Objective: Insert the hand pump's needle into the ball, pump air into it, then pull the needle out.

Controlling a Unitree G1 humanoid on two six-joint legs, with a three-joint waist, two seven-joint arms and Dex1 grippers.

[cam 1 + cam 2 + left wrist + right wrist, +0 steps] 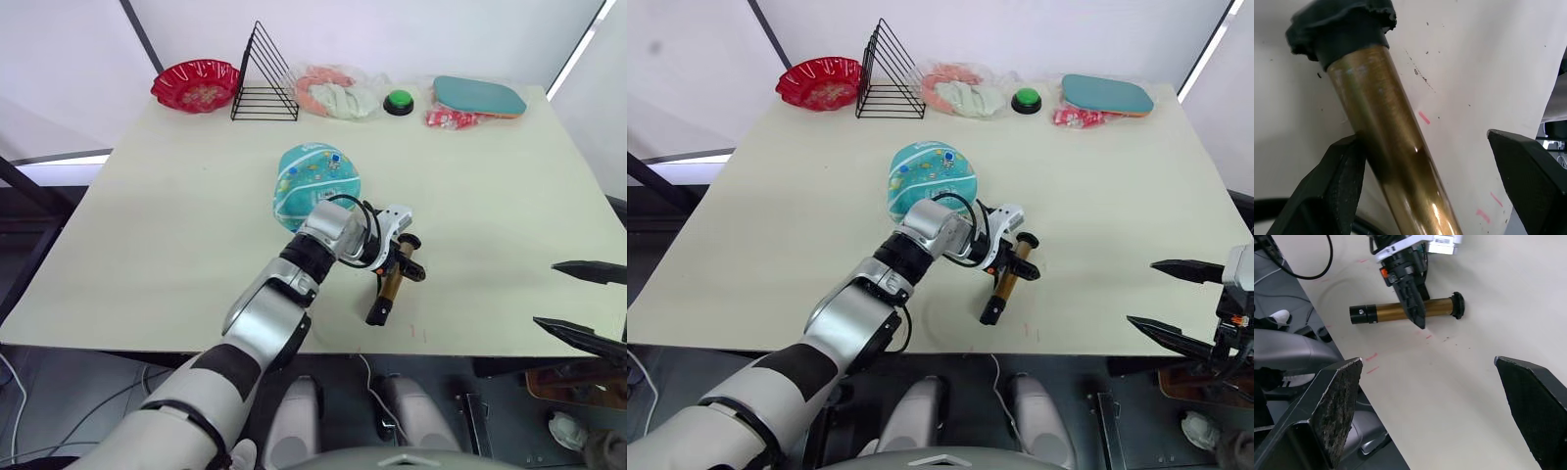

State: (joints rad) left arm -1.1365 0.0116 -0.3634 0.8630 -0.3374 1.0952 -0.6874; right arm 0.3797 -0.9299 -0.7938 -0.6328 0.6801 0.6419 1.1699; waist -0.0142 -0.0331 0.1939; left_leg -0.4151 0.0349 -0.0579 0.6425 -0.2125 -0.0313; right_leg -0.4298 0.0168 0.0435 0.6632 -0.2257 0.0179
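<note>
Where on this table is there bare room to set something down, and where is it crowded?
Bare: the table's left side beside the ball, and the right half between the hand pump and the right gripper. Crowded: the far edge, with red bowl, wire rack, bagged items, green button and paddle.

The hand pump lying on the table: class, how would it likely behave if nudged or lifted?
The hand pump is a round, glossy barrel lying flat, so it would probably roll sideways and feel slippery. It looks slim and rigid, likely light. The left gripper has fingers open around it.
</note>
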